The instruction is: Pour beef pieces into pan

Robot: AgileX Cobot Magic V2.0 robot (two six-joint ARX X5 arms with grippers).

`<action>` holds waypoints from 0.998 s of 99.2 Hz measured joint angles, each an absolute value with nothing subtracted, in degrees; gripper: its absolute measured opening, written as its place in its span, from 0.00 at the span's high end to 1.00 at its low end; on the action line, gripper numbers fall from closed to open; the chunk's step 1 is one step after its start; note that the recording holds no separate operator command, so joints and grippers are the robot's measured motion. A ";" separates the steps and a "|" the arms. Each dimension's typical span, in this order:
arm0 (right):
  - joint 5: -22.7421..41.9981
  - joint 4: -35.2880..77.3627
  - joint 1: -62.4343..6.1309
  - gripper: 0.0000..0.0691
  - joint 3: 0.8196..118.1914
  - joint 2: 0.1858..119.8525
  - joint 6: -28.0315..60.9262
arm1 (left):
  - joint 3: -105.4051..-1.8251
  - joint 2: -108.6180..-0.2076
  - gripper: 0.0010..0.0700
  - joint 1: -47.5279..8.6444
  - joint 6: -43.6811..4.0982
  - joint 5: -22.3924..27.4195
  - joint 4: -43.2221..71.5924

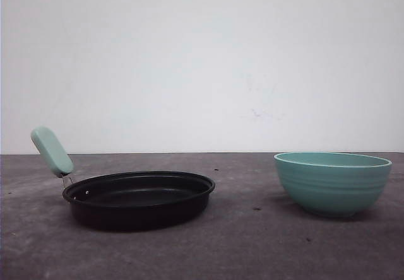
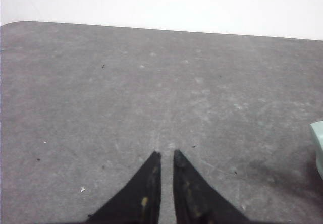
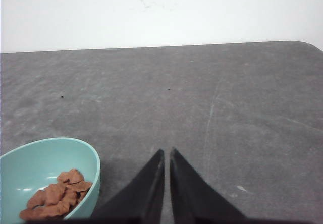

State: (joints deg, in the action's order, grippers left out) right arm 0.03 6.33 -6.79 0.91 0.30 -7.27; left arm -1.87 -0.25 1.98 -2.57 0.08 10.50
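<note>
From the front, the teal bowl (image 1: 332,183) hides its contents behind its wall; in my right wrist view its near side is cut off, some beef pieces (image 3: 54,194) with it; a pale green sliver (image 2: 318,147) stays unidentifiable.

Field notes from my station. A teal bowl (image 1: 332,182) stands upright on the right side of the grey table (image 1: 240,242), ribbed faintly around its outside, casting a soft shadow beneath it. From the front camera I cannot see into it. On the right wrist feed I see the same bowl (image 3: 30,163) from above, its inner wall smooth and glossy. The tabletop (image 3: 202,98) looks worn, with pale scuffs, scratches and a few dark specks. On the left wrist feed the surface (image 2: 126,82) shows similar marks and small crumbs. A plain white wall (image 1: 202,59) backs the table, lightly smudged.
</note>
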 joint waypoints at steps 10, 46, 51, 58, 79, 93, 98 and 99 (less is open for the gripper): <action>0.01 6.31 -6.79 0.98 0.91 0.30 -7.27 | -1.87 -0.25 0.99 1.98 -2.57 0.08 10.50; 0.03 6.31 -6.79 0.98 0.91 0.30 -7.27 | -1.87 -0.25 0.99 1.98 -2.57 0.08 10.50; 0.03 6.31 -6.79 0.98 0.91 0.30 -7.27 | -1.87 -0.25 0.99 1.98 -2.57 0.08 10.50; 0.03 6.31 -6.79 0.98 0.91 0.30 -7.27 | -1.87 -0.25 0.99 1.98 -2.57 0.08 10.50; 0.01 6.28 -6.79 0.98 0.91 0.30 -7.29 | -1.87 -0.25 0.99 1.98 -2.57 0.08 10.50; -0.03 6.26 -6.79 0.98 0.91 0.30 -8.08 | -1.87 -0.25 0.99 1.98 -2.57 0.08 10.50; -0.05 6.24 -6.79 0.98 0.91 0.30 -9.41 | -1.87 -0.25 0.99 1.98 -2.61 0.10 10.50; -0.08 6.22 -6.79 0.98 0.91 0.30 -9.74 | -1.87 -0.25 0.99 1.98 -2.66 0.12 10.48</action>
